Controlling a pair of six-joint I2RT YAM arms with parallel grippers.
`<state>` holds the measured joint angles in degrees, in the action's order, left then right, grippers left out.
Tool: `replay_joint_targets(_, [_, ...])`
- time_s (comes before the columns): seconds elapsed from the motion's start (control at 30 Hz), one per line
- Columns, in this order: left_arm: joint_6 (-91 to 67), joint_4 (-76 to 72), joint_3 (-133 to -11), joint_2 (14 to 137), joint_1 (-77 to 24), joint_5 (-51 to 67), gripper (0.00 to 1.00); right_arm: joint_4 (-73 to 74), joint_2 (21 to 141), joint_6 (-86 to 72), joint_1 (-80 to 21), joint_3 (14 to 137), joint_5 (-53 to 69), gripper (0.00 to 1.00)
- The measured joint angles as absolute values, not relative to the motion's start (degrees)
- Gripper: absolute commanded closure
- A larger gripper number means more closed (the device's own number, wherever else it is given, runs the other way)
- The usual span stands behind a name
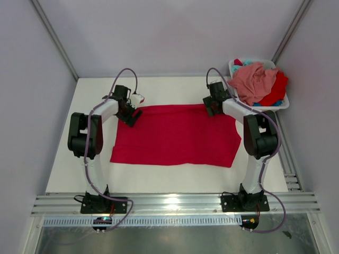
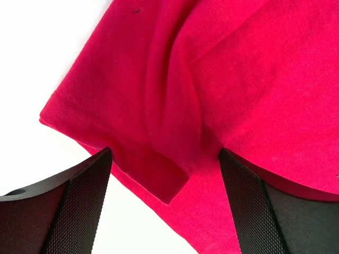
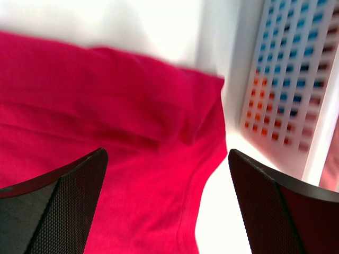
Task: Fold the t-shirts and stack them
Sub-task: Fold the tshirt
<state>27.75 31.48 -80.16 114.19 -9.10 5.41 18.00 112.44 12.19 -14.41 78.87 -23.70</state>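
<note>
A bright red t-shirt [image 1: 175,135] lies spread wide and flat on the white table. My left gripper [image 1: 132,117] hovers at its far left corner. In the left wrist view that gripper [image 2: 165,156] is open, and a turned-over fold of the red cloth [image 2: 238,79] lies under the gap. My right gripper [image 1: 212,108] is at the far right corner. In the right wrist view it [image 3: 168,156] also stands open above the red shirt's [image 3: 106,106] edge, gripping nothing. More t-shirts are heaped in the basket: salmon pink [image 1: 254,79] on top, red [image 1: 276,91] and a bit of teal [image 1: 237,67].
The white plastic basket [image 1: 286,105] stands at the table's far right corner, close to my right gripper; its perforated wall [image 3: 291,79] shows in the right wrist view. Grey walls enclose the table, and a metal rail [image 1: 175,203] runs along the near edge by the arm bases.
</note>
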Motion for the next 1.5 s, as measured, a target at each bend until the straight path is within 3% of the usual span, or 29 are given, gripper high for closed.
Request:
replay_joint_targets(0.73, [27.66,31.2,-79.88,113.99,-9.1,5.58,0.18,26.94,111.15,-0.47,-14.41,80.82,-11.9,0.01])
replay_joint_targets(1.5, [27.27,31.27,-79.64,113.82,-9.1,6.09,0.19,27.2,117.82,-2.63,-12.27,84.88,-10.55,0.01])
